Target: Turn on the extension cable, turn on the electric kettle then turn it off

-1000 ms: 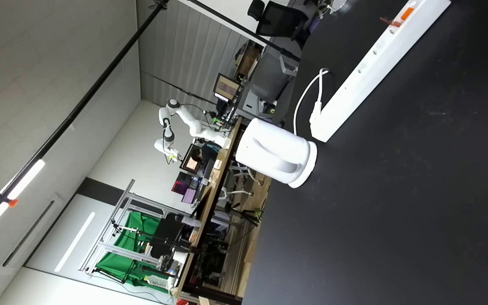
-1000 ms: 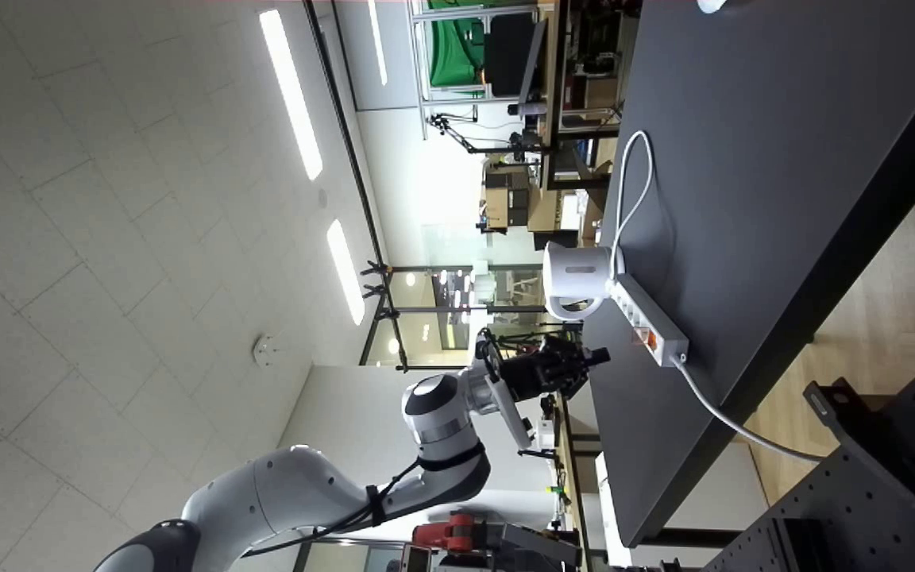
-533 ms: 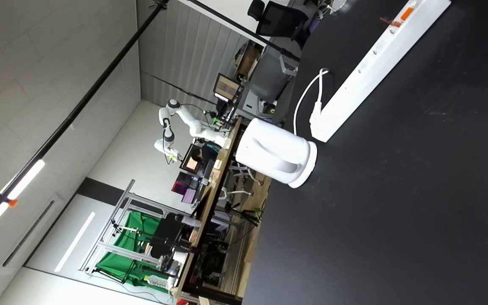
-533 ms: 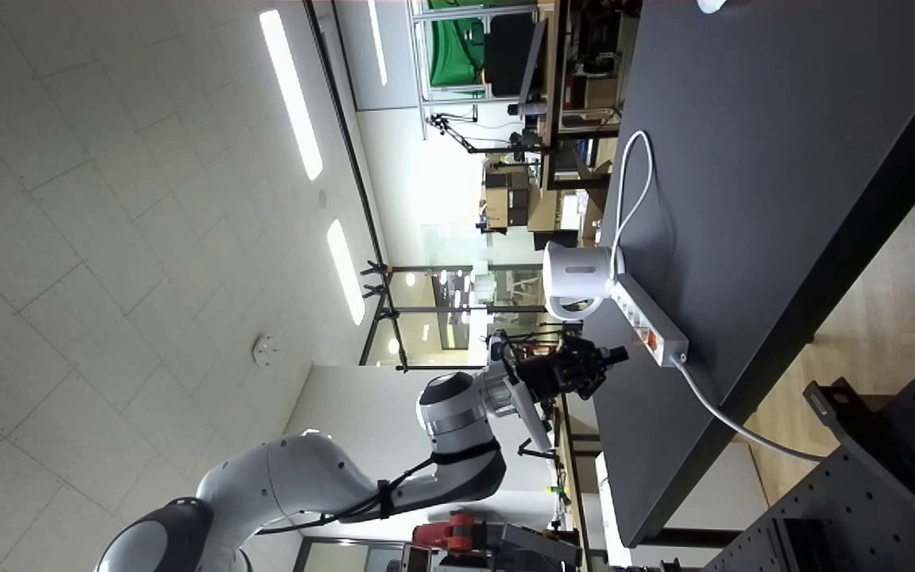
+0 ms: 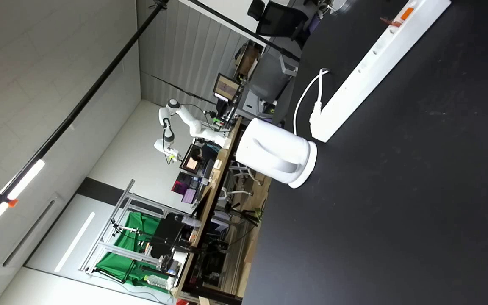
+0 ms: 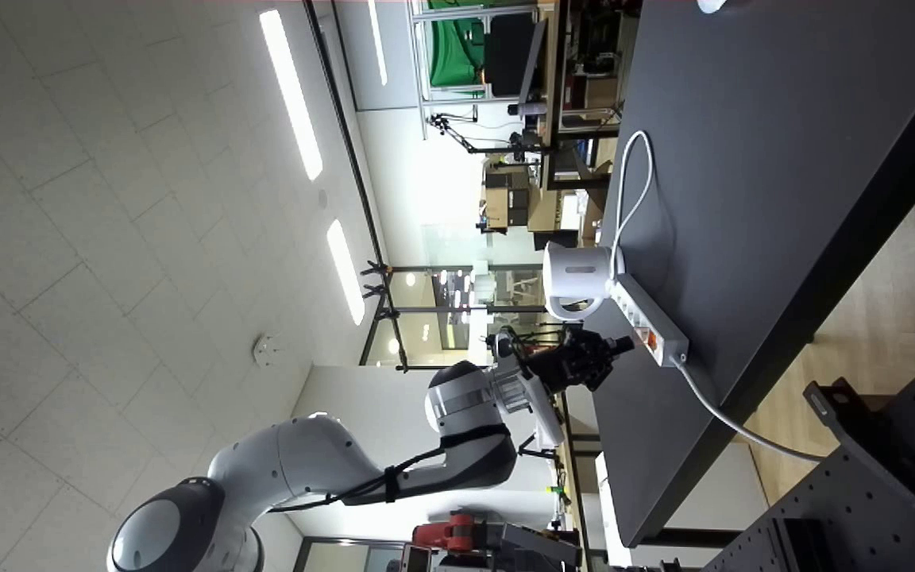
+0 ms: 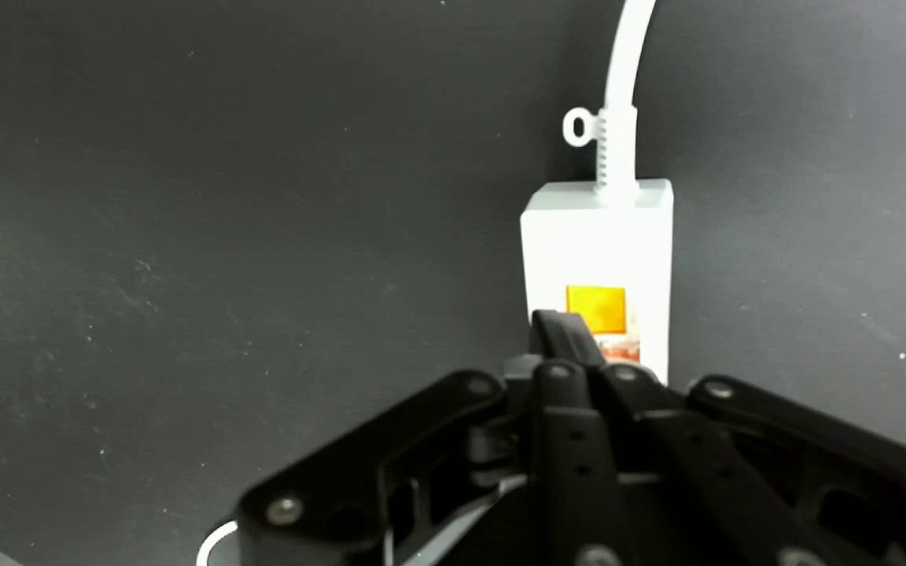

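Observation:
The extension cable, a long white strip [image 5: 371,72], lies on the dark table, its orange switch [image 5: 406,13] near one end. In the wrist view that switch [image 7: 598,306] looks bright yellow-orange, its lower left corner covered by my fingertips. My gripper [image 7: 561,317] is shut, its two fingers pressed together with nothing between them. In an exterior view the gripper [image 6: 624,345] hovers close beside the switch end of the strip [image 6: 648,310], seemingly with a small gap. The white electric kettle [image 5: 271,148] stands upright by the strip's far end, outside the wrist view.
A white plug [image 5: 315,114] sits in the strip's far end, its cord [image 6: 648,171] looping over the table near the kettle. From the switch end a thicker cord [image 6: 731,421] runs over the table edge. A black perforated metal frame [image 6: 862,492] stands beyond that edge.
The arm has moved towards the switch end of the strip, bringing the shut gripper closer to it. Kettle, strip and cords have stayed put.

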